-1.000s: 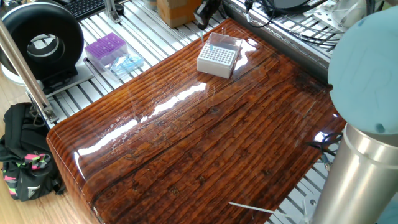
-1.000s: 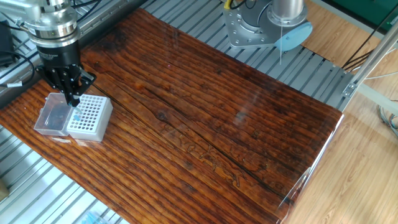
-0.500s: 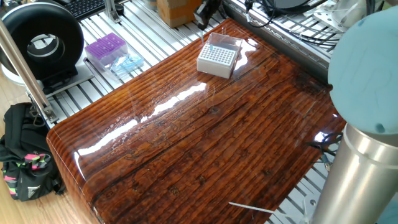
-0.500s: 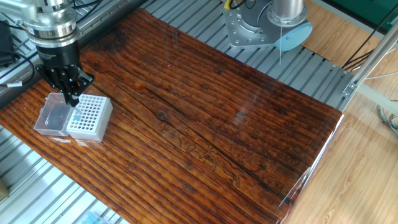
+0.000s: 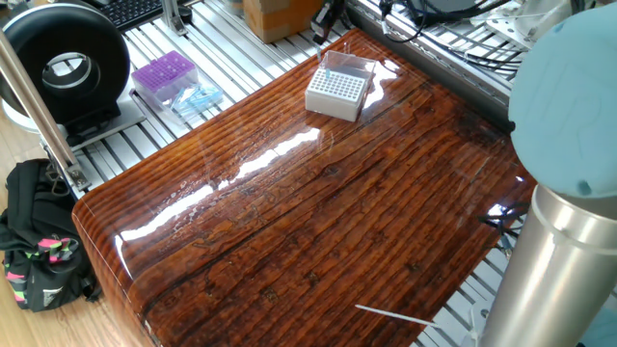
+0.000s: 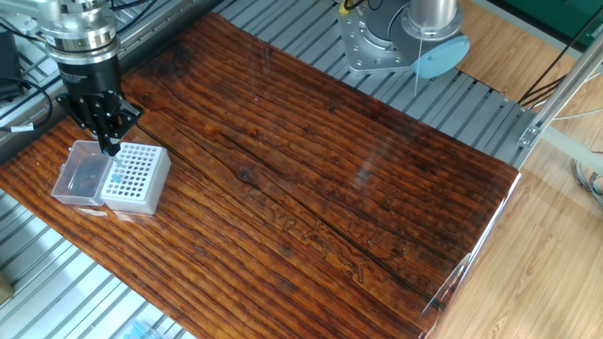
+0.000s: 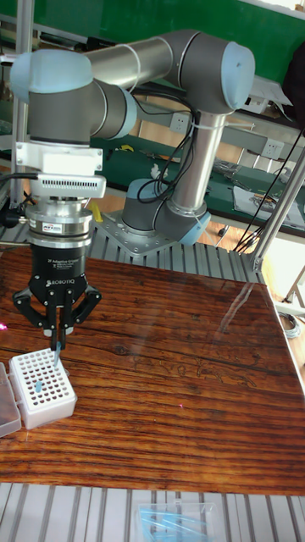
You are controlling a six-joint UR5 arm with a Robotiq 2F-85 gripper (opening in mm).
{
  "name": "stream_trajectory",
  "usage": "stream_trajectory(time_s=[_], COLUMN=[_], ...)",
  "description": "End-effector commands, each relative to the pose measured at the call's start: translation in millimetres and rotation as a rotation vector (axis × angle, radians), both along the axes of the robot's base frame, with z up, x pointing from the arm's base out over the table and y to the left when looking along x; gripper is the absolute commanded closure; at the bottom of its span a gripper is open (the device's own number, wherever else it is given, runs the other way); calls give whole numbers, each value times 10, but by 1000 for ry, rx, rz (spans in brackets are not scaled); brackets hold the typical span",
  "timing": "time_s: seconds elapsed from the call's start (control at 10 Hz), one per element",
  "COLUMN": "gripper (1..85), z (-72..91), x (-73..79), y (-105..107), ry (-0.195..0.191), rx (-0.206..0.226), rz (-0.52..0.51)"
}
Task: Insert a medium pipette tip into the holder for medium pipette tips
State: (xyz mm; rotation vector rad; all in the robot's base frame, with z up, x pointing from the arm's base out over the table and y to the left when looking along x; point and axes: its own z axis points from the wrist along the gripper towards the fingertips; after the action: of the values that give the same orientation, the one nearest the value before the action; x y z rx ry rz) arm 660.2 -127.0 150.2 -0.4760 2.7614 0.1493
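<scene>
The holder for medium pipette tips (image 7: 41,388) is a white box with a hole grid, at the table's left end; it also shows as the holder (image 5: 337,92) and the holder (image 6: 137,176). Its clear lid part (image 6: 80,177) lies open beside it. My gripper (image 7: 57,339) hangs at a slight tilt over the grid's back edge, shut on the medium pipette tip (image 7: 57,353), a thin bluish cone that points down with its lower end just at the grid. In the other fixed view the tip shows below the gripper (image 6: 109,146). A blue speck (image 7: 40,387) sits in one hole.
A purple tip rack (image 5: 164,75) and a blue packet (image 5: 198,96) lie on the slatted bench beside the wooden table (image 5: 318,222). A black round device (image 5: 66,63), a black bag (image 5: 39,241) and a cardboard box (image 5: 275,14) stand around it. The arm's base (image 6: 405,42) is behind the table.
The gripper has come down a little over the holder, still shut. Nothing else has moved.
</scene>
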Motion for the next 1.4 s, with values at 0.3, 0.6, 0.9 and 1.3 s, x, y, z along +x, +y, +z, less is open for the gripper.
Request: stream_trajectory(time_s=[0.3,0.6,0.9,1.3], gripper=[847,847,847,847], z=[-9,-112,-140,-173], x=[166,153,152,139], y=[-60,-97,-85,21], ry=[-54,-59,-59,-61], rx=[13,11,5,37], rz=[19,19,20,28])
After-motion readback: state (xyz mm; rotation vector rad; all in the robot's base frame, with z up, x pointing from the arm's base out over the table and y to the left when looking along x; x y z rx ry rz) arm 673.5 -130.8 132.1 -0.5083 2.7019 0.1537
